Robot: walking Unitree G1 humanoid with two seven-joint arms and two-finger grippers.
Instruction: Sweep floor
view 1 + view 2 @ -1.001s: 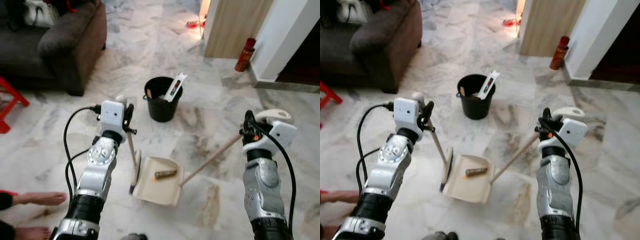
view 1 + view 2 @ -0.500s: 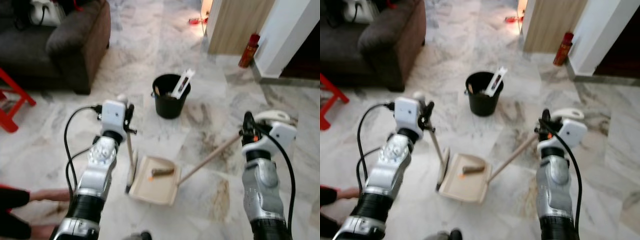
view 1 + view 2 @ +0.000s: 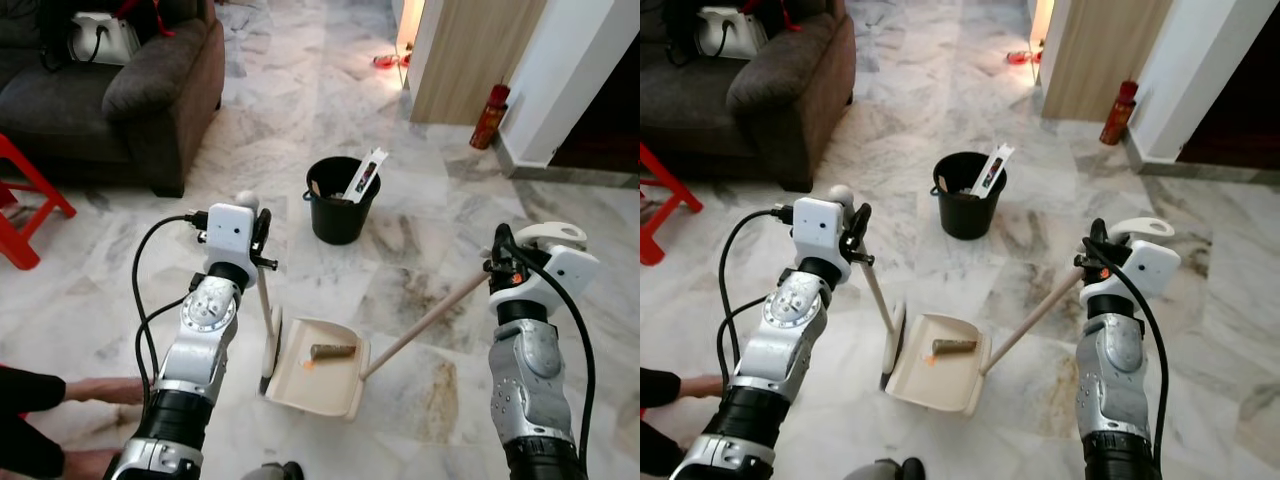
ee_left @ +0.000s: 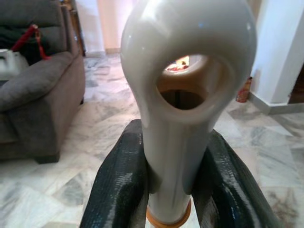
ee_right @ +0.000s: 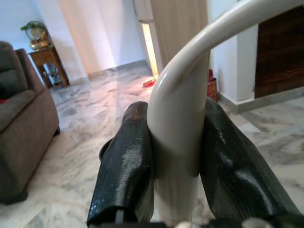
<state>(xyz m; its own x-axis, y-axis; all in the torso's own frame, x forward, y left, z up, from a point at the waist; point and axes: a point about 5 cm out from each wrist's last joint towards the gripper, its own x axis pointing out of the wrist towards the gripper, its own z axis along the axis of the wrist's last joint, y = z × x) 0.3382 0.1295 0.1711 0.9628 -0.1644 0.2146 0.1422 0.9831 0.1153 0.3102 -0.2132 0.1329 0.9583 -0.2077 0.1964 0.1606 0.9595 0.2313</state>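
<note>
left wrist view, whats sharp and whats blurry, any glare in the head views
Left wrist view: the broom handle and pincer fingers up close are sharp, the sofa behind a little softer. Left eye view: crisp, with a bright warm glare at the doorway and soft shadow under the bucket.

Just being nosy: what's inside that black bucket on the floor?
A white flat strip with dark markings leans out over the round black plastic bucket's rim, and a small tan piece sits at the left edge. Anything deeper is hidden by its dark wall.
</note>
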